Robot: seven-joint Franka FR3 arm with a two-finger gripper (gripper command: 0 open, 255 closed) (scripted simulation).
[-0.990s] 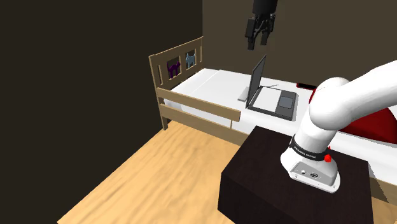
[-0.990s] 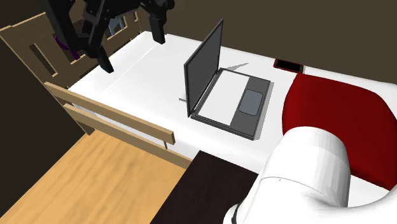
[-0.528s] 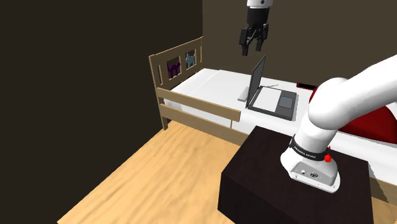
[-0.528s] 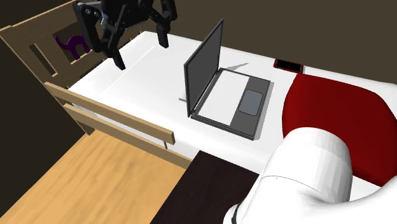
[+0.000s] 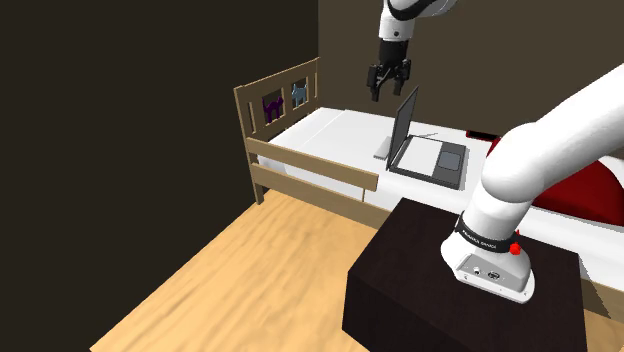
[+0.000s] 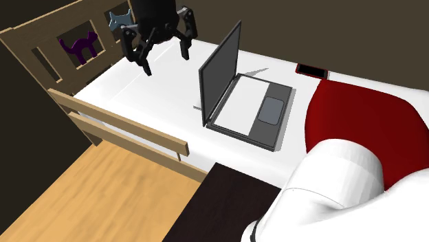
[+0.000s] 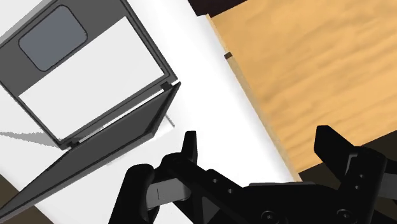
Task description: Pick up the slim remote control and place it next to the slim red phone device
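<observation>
Pincer: gripper (image 6: 167, 62) hangs wide open and empty at the upper middle of the shoulder view, above the white bed (image 6: 148, 93).
Remote: slim remote control (image 5: 382, 152) is probably the thin grey sliver just beside the laptop (image 6: 251, 106), by its hinge; I cannot tell for sure.
Phone: slim red phone (image 6: 311, 70) lies at the upper right of the second exterior view, beyond the laptop.
Collision: fingers coming down may clip the raised screen, because the target sits so close to it.
Slip: a thin, flat body could escape a shallow pinch.
Carry: a low path towards the phone would strike the laptop.
</observation>
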